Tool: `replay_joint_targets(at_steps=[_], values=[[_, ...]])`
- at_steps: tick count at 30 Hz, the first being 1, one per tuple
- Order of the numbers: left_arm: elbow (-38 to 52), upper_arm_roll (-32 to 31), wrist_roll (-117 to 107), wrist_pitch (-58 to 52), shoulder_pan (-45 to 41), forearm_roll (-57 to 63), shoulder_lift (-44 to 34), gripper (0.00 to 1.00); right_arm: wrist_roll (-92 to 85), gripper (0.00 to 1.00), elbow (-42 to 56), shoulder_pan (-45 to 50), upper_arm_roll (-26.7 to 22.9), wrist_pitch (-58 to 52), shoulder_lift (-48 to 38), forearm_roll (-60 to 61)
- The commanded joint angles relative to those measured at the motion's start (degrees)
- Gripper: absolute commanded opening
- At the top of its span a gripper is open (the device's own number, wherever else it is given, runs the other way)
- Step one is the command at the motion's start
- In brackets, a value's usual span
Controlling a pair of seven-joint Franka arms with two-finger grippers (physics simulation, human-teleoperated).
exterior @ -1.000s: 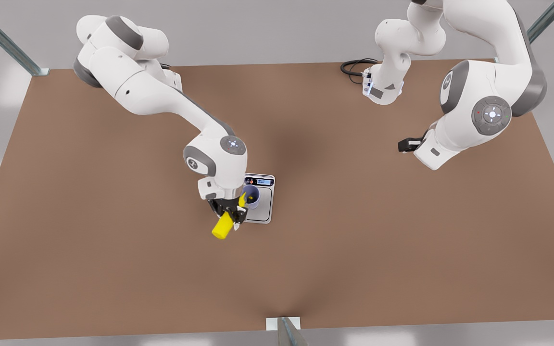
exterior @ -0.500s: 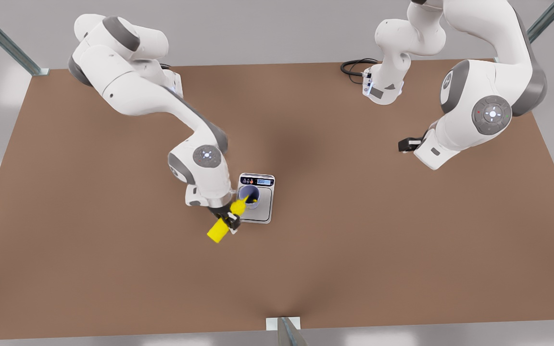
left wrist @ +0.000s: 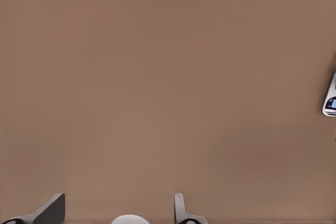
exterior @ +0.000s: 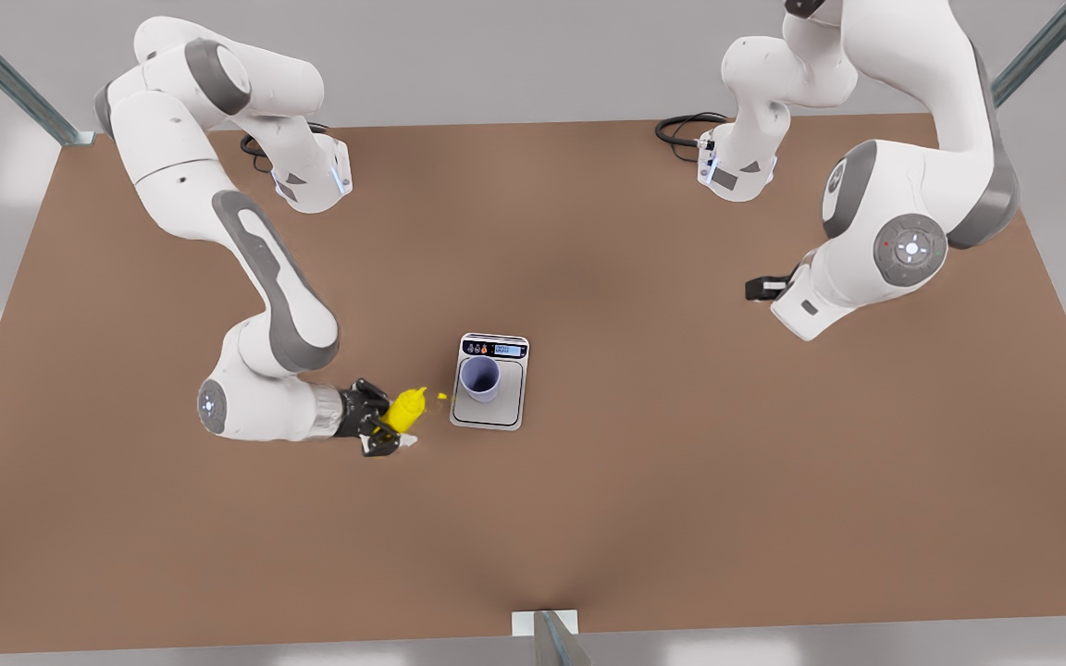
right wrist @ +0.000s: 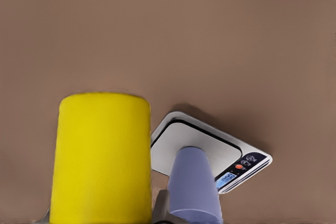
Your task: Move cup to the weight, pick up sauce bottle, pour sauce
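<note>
The lavender cup (exterior: 479, 379) stands on the steel plate of the weight (exterior: 506, 413), below its dark display strip. To the front view's left of the scale, my right gripper (exterior: 383, 425) is shut on the yellow sauce bottle (exterior: 402, 409), with the wrist lying level and the nozzle pointing toward the scale. A small yellow trace of sauce (exterior: 441, 396) shows between nozzle and scale. The right wrist view has the bottle (right wrist: 102, 156) close up, with the cup (right wrist: 193, 182) and the scale (right wrist: 210, 142) behind it. My left gripper (exterior: 759, 289) waits far off at the front view's right, and its wrist view shows its fingers (left wrist: 52, 209) open over bare table.
A brown tabletop (exterior: 644, 481) runs wide around the scale. Both arm bases sit at the back edge, with a black cable (exterior: 681, 128) coiled by one. A metal post (exterior: 547, 638) stands at the front edge. The scale's corner (left wrist: 330, 100) shows in the left wrist view.
My right arm has swung the bottle away from over the cup to the front view's left and turned its wrist level. The left arm shifted slightly.
</note>
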Motion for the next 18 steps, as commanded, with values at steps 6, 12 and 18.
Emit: replay_joint_targets(at_steps=[6, 12, 18], values=[[0.0, -1.0, -0.7, -0.2, 0.0, -0.2, -0.1, 1.00, -7.8, 0.21, -2.5, -0.4, -5.5, -3.7, 0.2, 19.0], [-0.1, -0.9, -0.8, -0.4, 0.0, -0.1, -0.1, 1.00, -14.2, 0.21, -7.2, -2.4, -11.3, -11.1, 1.1, 33.3], [-0.2, -0.9, -0.8, -0.8, 0.0, -0.1, 0.0, 1.00, -29.1, 0.21, -17.6, -10.9, -10.0, -15.7, 1.3, 38.1]])
